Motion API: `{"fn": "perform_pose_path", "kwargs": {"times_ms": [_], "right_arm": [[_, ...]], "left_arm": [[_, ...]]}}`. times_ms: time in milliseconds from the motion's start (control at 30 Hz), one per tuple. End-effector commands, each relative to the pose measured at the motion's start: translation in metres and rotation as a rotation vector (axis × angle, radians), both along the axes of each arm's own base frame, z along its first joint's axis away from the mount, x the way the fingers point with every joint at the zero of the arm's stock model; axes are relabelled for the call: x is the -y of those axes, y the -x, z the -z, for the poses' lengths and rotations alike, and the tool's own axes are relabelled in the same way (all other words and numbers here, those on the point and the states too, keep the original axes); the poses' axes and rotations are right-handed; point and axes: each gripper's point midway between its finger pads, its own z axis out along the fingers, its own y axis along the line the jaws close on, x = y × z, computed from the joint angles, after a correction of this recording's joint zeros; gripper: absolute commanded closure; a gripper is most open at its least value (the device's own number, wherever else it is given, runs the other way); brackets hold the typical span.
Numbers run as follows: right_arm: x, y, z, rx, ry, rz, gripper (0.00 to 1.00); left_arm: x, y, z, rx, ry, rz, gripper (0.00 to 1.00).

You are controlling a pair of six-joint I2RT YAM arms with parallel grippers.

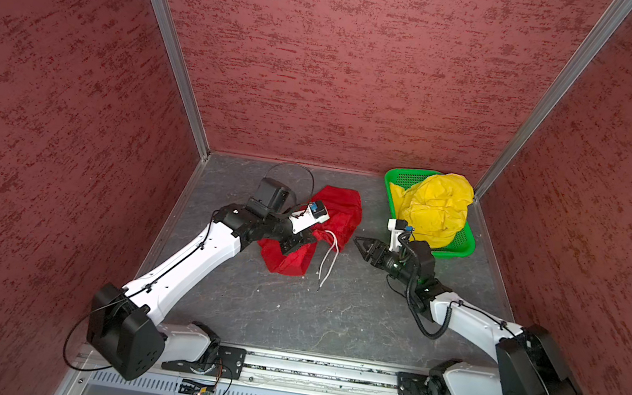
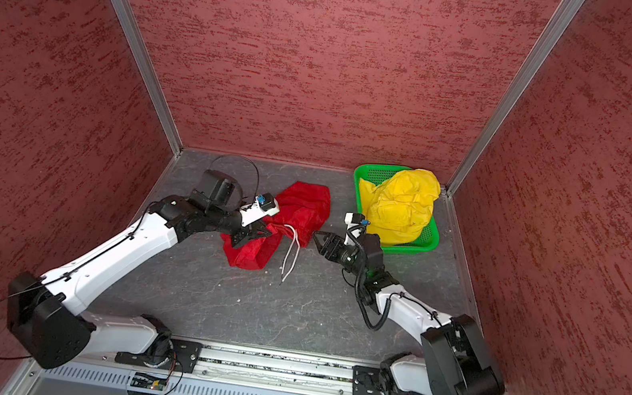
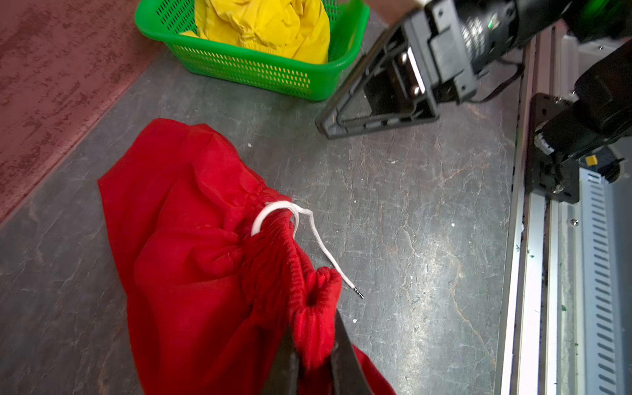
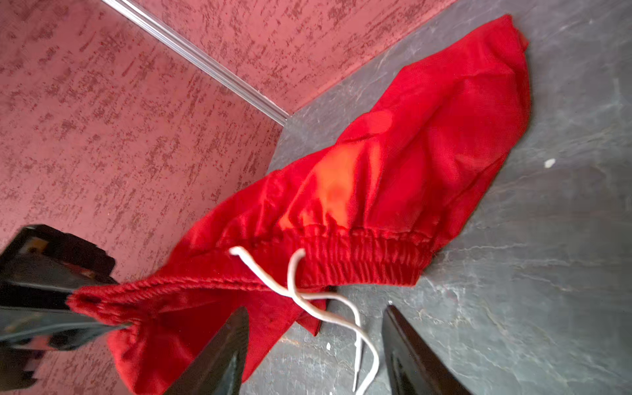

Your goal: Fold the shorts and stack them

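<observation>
The left gripper [image 3: 313, 330] has its 2 fingers [image 3: 347, 359] clamped on the waistband of the red shorts [image 1: 335, 209], which lie crumpled on the table [image 1: 290, 308]. The right gripper [image 4: 316, 309] stands spread and empty, just beside the white drawstring [image 4: 239, 253]. The yellow shorts [image 1: 436, 207] sit heaped in the green basket [image 1: 460, 251] at the far right corner.

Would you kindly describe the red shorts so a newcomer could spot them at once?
On the grey table, left of the green basket in the far right corner, lies a crumpled cloth heap. These are the red shorts, waistband pinched in the left gripper. Unlike the yellow shorts in the basket, they trail a white drawstring.
</observation>
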Motion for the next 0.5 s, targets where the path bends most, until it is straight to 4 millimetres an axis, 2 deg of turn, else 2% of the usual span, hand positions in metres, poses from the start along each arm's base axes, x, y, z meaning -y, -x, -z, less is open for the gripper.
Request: {"fn": "perform_pose_path", "kwargs": {"times_ms": [0,100,267,367,467], "right_arm": [[-0.003,0.003,-0.016,0.122,0.024,-0.020,0.34],[0.006,0.003,-0.016,0.258,0.148,0.005,0.34],[0.003,0.013,-0.015,0.513,0.379,-0.052,0.35],[0.013,0.009,-0.008,0.608,0.524,-0.027,0.37],[0.014,0.009,-0.002,0.729,0.652,-0.037,0.40]], "left_arm": [[-0.010,0.002,-0.016,-0.054,0.066,-0.050,0.99],[-0.015,-0.001,-0.032,-0.050,0.109,-0.078,0.99],[-0.018,-0.004,-0.059,-0.053,0.171,-0.118,0.99],[-0.021,-0.007,-0.072,-0.052,0.191,-0.145,0.99],[-0.024,-0.009,-0.084,-0.057,0.214,-0.165,0.99]]}}
